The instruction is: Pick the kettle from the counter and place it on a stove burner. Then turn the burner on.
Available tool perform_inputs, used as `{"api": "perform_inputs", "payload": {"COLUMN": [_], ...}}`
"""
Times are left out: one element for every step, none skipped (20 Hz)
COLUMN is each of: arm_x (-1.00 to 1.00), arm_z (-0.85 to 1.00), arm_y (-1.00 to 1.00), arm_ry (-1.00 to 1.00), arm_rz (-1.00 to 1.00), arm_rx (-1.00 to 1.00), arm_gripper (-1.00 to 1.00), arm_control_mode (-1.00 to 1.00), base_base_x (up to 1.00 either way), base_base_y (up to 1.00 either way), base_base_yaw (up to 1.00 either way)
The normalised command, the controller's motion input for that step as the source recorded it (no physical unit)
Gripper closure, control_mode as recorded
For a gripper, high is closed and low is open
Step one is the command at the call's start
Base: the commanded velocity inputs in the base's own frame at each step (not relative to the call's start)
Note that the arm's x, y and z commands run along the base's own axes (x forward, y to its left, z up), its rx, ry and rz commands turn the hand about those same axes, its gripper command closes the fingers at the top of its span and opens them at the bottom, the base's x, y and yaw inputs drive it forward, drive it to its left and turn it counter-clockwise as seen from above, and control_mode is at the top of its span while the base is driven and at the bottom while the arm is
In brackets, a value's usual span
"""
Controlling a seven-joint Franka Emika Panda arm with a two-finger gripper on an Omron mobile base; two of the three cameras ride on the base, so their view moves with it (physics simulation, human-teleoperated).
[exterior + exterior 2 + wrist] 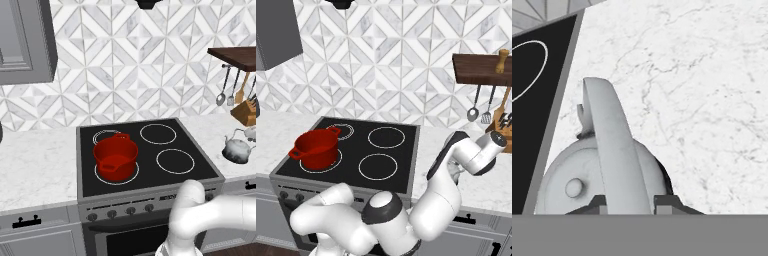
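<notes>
The silver-grey kettle (pixel 237 150) stands on the white marble counter (pixel 35 167) just right of the black cooktop (pixel 145 150). In the hand view its arched handle (pixel 612 150) runs up between my fingertips (pixel 596 202), and the gripper (pixel 631 204) is shut on it above the kettle's round body (pixel 567 175). Two thin white burner circles (pixel 175 161) (pixel 158 133) lie bare on the cooktop's right half. One burner circle (pixel 527 70) shows left of the kettle in the hand view. My arm (pixel 466 155) reaches out to the right over the counter (pixel 491 190).
A red two-handled pot (pixel 115 156) sits on the front left burner, with a double-ringed circle (pixel 104 135) behind it. Control knobs (pixel 120 212) line the stove front. A knife block (pixel 245 112) and hanging utensils (pixel 227 90) stand behind the kettle, under a dark shelf (pixel 235 56).
</notes>
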Motion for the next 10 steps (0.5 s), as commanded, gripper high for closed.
{"api": "perform_inputs", "payload": {"arm_x": [0.00,-0.05,-0.09,-0.16,-0.20,-0.17,-0.21,-0.21,-0.18,-0.21], "arm_z": [0.00,0.00,0.00,0.04,0.09,0.13,0.18,0.21,0.21,0.28], "arm_y": [0.07,0.18,0.29,0.38,0.45,0.55,0.59,0.59,0.62,0.55], "arm_ry": [0.00,0.00,-0.01,-0.05,-0.08,-0.09,-0.10,-0.12,-0.13,-0.12], "arm_rz": [0.00,0.00,0.00,0.00,0.00,0.03,0.04,0.05,0.05,0.03], "arm_rx": [0.00,0.00,-0.01,-0.03,-0.05,-0.07,-0.08,-0.08,-0.08,-0.07], "arm_gripper": [1.00,1.00,1.00,1.00,1.00,1.00,1.00,1.00,1.00,1.00], "arm_control_mode": [-1.00,-1.00,-1.00,-1.00,-1.00,-1.00,-1.00,-1.00,-1.00,-1.00], "base_base_x": [0.00,0.00,0.00,0.00,0.00,0.00,0.00,0.00,0.00,0.00], "base_base_y": [0.00,0.00,0.00,0.00,0.00,0.00,0.00,0.00,0.00,0.00], "base_base_yaw": [0.00,0.00,0.00,0.00,0.00,0.00,0.00,0.00,0.00,0.00]}}
